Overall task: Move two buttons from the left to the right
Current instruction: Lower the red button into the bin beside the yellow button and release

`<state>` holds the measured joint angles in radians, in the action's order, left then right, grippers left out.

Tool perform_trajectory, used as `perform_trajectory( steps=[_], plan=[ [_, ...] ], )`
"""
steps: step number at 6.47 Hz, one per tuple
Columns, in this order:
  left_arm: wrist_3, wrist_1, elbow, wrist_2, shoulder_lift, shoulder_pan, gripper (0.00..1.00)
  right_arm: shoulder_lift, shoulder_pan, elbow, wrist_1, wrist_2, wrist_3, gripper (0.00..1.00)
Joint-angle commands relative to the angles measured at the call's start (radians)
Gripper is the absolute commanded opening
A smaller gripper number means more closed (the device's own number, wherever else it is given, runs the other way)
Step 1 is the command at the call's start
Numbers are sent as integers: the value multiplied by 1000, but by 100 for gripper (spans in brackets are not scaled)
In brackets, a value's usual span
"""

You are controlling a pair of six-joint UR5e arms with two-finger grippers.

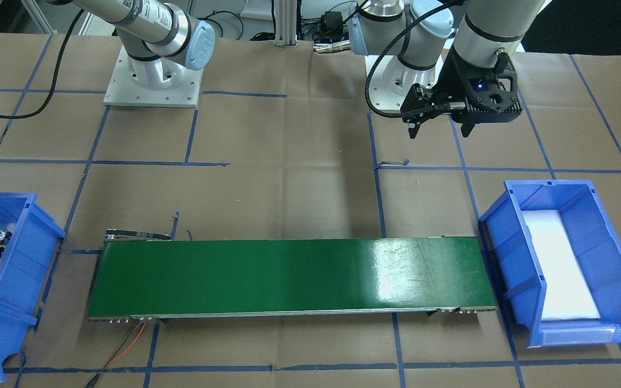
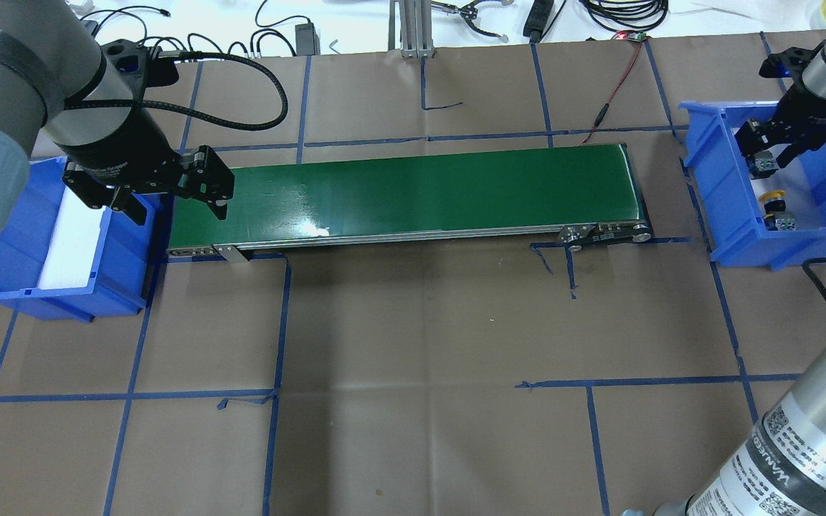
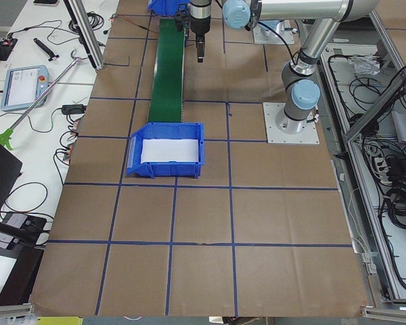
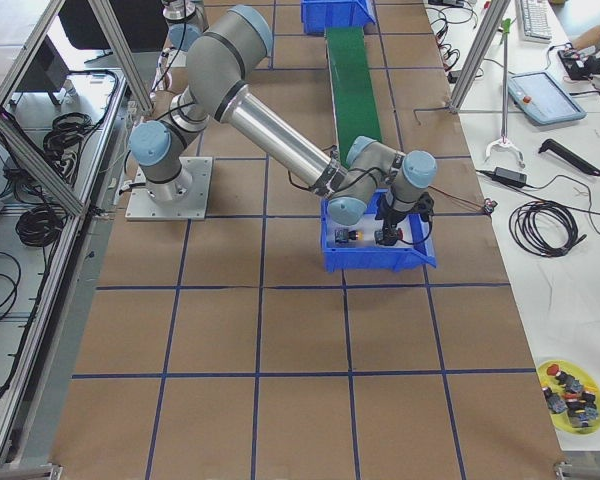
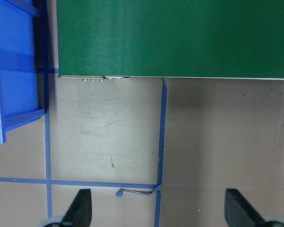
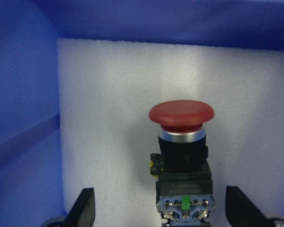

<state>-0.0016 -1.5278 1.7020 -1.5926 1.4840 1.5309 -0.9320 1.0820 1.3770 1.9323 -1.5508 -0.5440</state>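
Right gripper (image 6: 161, 213), fingers apart, hangs over a red-capped black push-button (image 6: 181, 112) in a blue plastic bin (image 6: 23, 94). Left gripper (image 5: 158, 213) hangs with fingers spread wide.

1. Right wrist view: the red button (image 6: 181, 156) lies between the right gripper (image 6: 157, 191)'s fingers. The lower edge cuts off its body's near end and the finger roots.
2. Overhead, the red button cannot be made out under that gripper. The yellow button (image 2: 771, 197) just beside it is too small for detail.
3. Front-facing view: the right bin (image 1: 14, 258) is cropped, and the red cap is a sliver.
4. Left wrist view: the left gripper (image 5: 158, 191)'s finger roots and the left bin (image 5: 14, 71) beside it are cropped.
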Motion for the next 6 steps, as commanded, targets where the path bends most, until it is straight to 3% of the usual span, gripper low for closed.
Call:
perform_trajectory(
  steps=[1,3,5,6],
  plan=[
    [0,0,-1,0,-1,0,100,-27,-1,-25,-18,-6,-2,100],
    [0,0,-1,0,-1,0,100,-100,-1,-36,-56,1,2,100],
    [0,0,-1,0,-1,0,100,-244,7,-61,-185,-5,88,100],
    [0,0,-1,0,-1,0,100,-324,50,-61,-305,1,145,100]
  ],
)
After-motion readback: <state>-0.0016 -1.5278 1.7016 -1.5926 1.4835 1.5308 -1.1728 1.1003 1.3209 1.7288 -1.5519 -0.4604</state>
